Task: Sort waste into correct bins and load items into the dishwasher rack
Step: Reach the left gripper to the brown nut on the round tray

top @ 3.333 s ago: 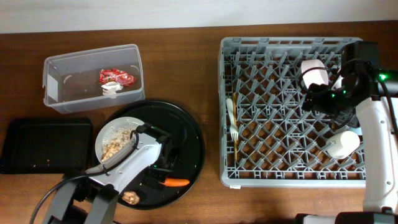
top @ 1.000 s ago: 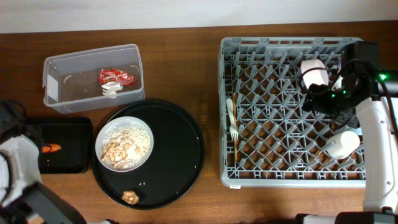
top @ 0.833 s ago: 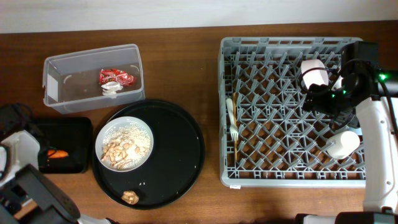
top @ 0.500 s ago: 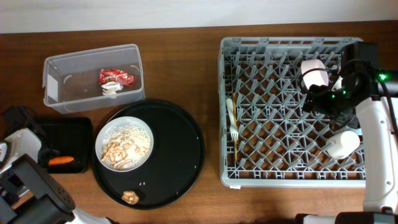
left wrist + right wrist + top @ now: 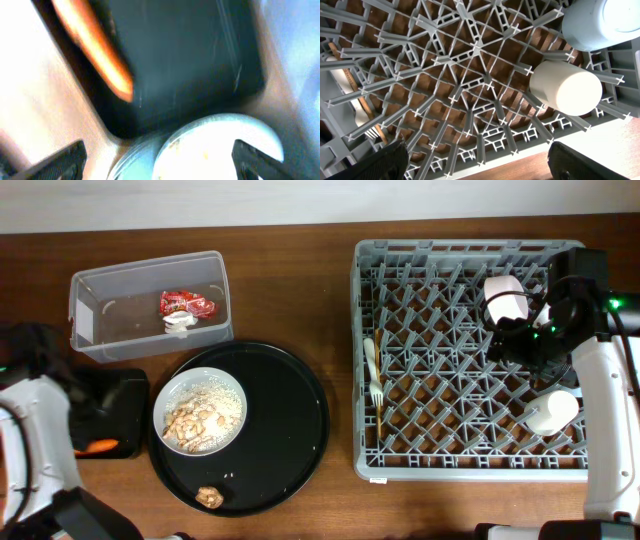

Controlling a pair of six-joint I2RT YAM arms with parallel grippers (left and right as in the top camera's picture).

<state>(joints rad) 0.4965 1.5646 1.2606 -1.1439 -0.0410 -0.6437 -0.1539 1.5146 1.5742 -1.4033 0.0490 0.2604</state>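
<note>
Overhead: red wrapper [image 5: 187, 304] in the clear tub [image 5: 120, 320], cream cup [image 5: 551, 412] in the rack [image 5: 440, 248]; the plate [image 5: 238, 392] of scraps [image 5: 190, 422] is not yet cleared. Left wrist: my left gripper [image 5: 157, 162] is spread, empty — carrot [image 5: 95, 60] lies free in the black tray [image 5: 200, 65] ahead of it. Right wrist: right gripper [image 5: 482, 160] spread over the rack.
</note>
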